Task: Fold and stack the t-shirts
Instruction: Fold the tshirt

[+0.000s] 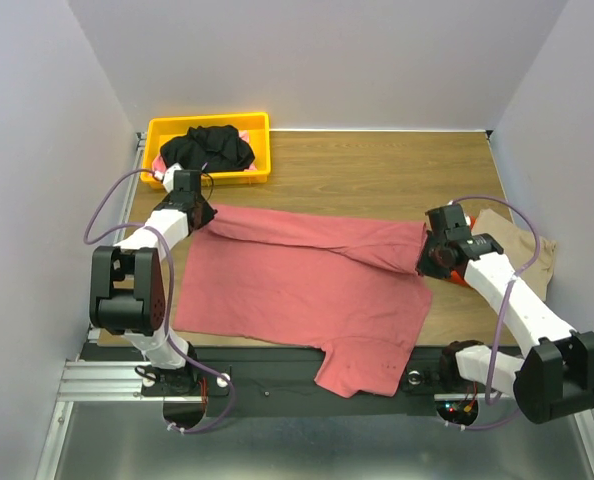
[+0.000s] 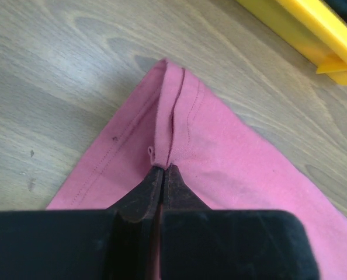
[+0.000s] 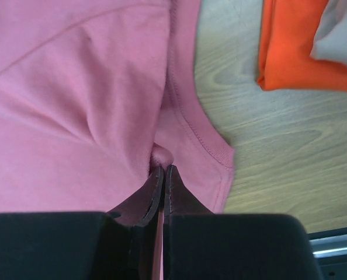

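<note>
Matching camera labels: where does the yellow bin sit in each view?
Top external: the yellow bin is at the upper left of the picture, with dark cloth in it.
Left wrist: the bin is in the top-right corner, cut off by the frame.
Right wrist: not in it.
Shared landmark: the red t-shirt, which shows in all three views.

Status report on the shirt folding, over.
Left tool shut on corner of dusty-red cloth t-shirt. Right tool shut on its other end. Folded orange cloth nearby, apart.
</note>
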